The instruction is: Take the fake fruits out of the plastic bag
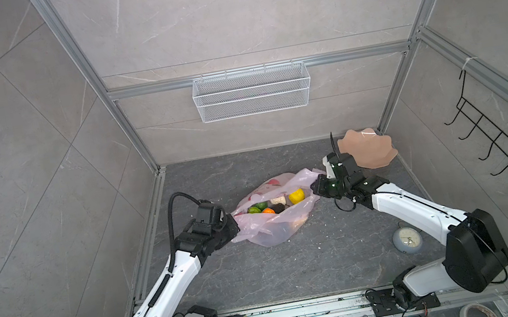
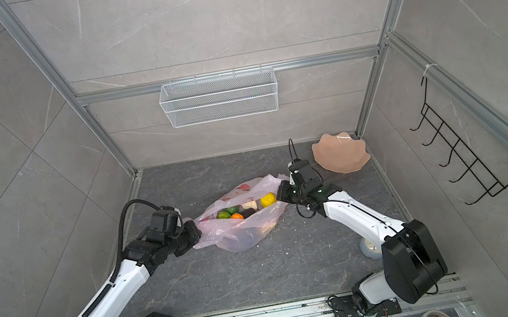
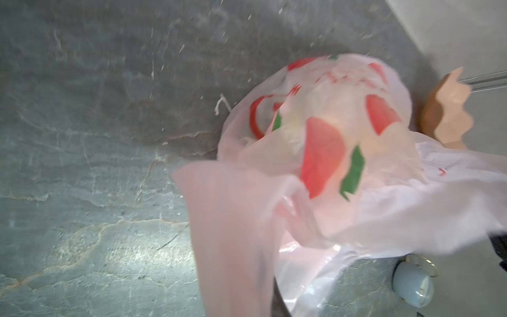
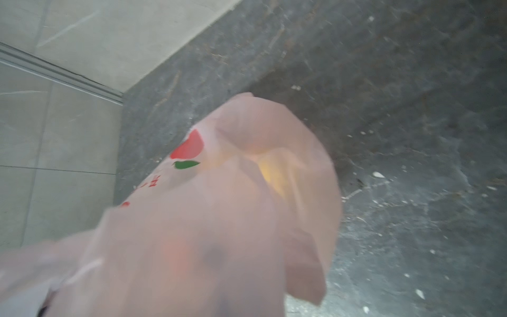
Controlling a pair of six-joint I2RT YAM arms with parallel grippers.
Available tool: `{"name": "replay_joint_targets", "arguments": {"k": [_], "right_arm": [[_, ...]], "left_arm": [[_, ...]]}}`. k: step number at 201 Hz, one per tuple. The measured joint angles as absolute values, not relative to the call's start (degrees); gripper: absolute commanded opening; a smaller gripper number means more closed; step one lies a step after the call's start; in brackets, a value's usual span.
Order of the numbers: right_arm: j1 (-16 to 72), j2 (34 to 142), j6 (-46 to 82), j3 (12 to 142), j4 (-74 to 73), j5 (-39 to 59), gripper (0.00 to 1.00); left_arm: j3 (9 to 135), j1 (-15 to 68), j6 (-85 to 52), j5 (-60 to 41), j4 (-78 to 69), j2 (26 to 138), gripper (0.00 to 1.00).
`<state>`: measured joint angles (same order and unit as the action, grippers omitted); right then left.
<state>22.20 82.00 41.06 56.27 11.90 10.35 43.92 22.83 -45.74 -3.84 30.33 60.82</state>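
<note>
Robot arms (image 1: 162, 286) reach in: left pincer (image 1: 234, 222) & right pincer (image 1: 315, 187) both pinch plastic bag (image 1: 272, 233) ends tight; fake fruits (image 1: 296, 196) sit inside.

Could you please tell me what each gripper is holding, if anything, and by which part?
Both hold the plastic bag: the left gripper pinches the edge of its mouth at the left end, and the right gripper pinches the edge at the right end.

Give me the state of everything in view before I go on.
plastic bag, mouth stretched open, pinched at both ends.
fake fruits, all visible ones inside the bag.
left gripper, shut on the bag's edge.
right gripper, shut on the opposite edge.
plate, empty.
clock, lying face up.
wire basket, empty.
</note>
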Motion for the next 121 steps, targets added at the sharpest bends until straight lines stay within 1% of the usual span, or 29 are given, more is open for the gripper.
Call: {"name": "replay_joint_targets", "arguments": {"k": [26, 34, 43, 60, 76, 85, 98, 121], "right_arm": [[17.8, 83.74, 42.5, 52.16, 7.01, 13.43, 0.0], [17.23, 84.66, 42.85, 51.53, 5.48, 14.31, 0.0], [16.88, 86.13, 43.27, 50.92, 3.53, 15.22, 0.0], [16.73, 89.08, 43.86, 50.43, 0.95, 16.75, 0.0], [16.73, 90.72, 43.99, 50.26, -0.36, 17.82, 0.0], [16.73, 90.8, 43.97, 50.17, -0.58, 18.28, 0.0], [16.73, 90.45, 43.9, 50.17, -1.13, 18.85, 0.0], [16.75, 88.49, 43.29, 50.17, -0.97, 19.38, 0.0]], "left_arm": [[38.0, 22.83, -45.41, -6.22, 25.17, 60.95, 0.0], [36.82, 22.87, -45.17, -6.87, 23.66, 61.41, 0.04], [35.92, 22.87, -44.88, -7.88, 22.17, 62.57, 0.13], [35.99, 22.83, -43.72, -9.52, 20.93, 66.13, 0.35], [38.0, 22.96, -41.8, -9.08, 23.59, 68.64, 0.53], [39.81, 23.4, -40.97, -7.84, 26.48, 68.66, 0.61], [43.24, 24.45, -39.66, -4.51, 30.96, 66.87, 0.68], [50.11, 26.79, -37.69, 0.97, 38.35, 60.77, 0.74]]}}
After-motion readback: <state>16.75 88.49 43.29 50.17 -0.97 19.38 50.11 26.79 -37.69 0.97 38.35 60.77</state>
